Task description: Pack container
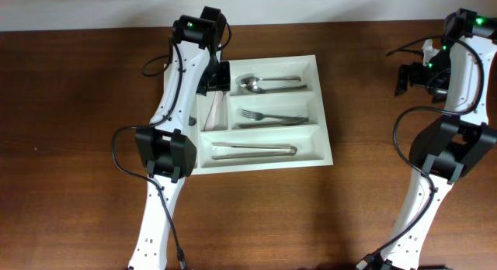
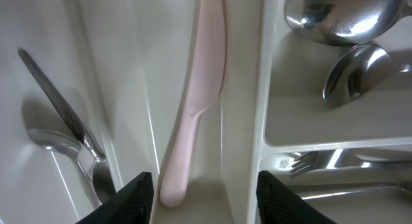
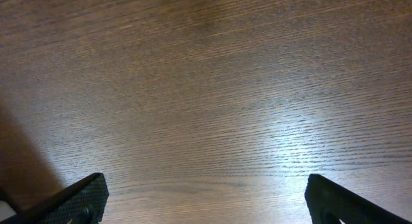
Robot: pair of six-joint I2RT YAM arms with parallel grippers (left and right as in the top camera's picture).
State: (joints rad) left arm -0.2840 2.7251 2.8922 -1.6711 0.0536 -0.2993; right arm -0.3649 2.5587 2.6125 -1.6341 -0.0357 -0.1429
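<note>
Container (image 1: 317, 91) beneath left tool (image 2: 205, 188) — fingers (image 2: 138, 199) parted over pink knife (image 2: 205, 82), right tool (image 3: 206, 193) gaping, well apart

Overhead shows you the whole table (image 1: 70, 107) from above. Your left wrist camera peers closely into the container (image 2: 264, 89), shared with overhead. Your right wrist camera faces the table closely.
</note>
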